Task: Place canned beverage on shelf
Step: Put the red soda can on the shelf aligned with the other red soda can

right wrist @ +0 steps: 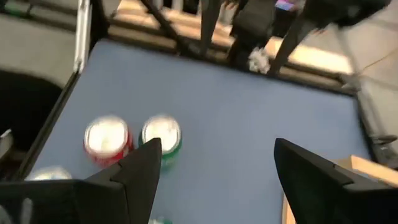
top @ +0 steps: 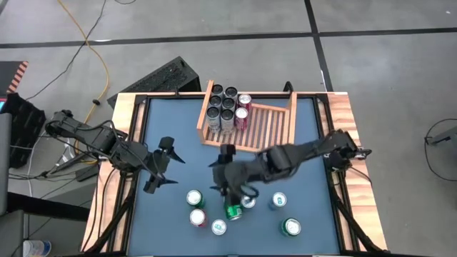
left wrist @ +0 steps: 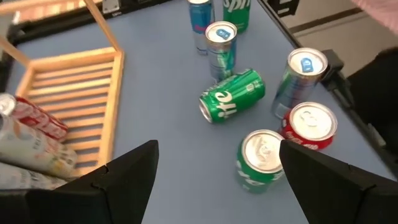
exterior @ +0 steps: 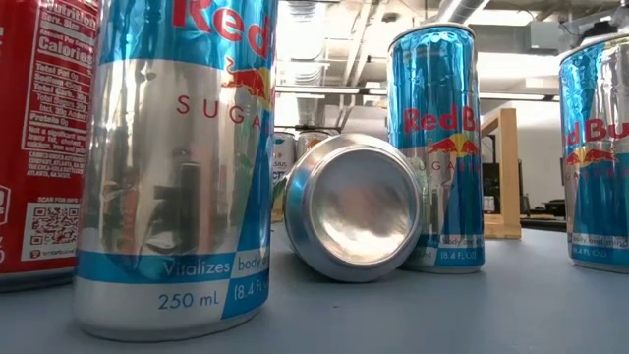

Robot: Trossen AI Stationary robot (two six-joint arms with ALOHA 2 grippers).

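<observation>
The shelf point(top: 268, 125) sits at the table's far side with cans in its left corner and lots of room beside them. The right gripper point(top: 235, 191) hangs open and empty over a lying green can point(top: 233, 211). It could roll into standing cans nearby. The left gripper point(top: 163, 165) waits, open and empty.
</observation>
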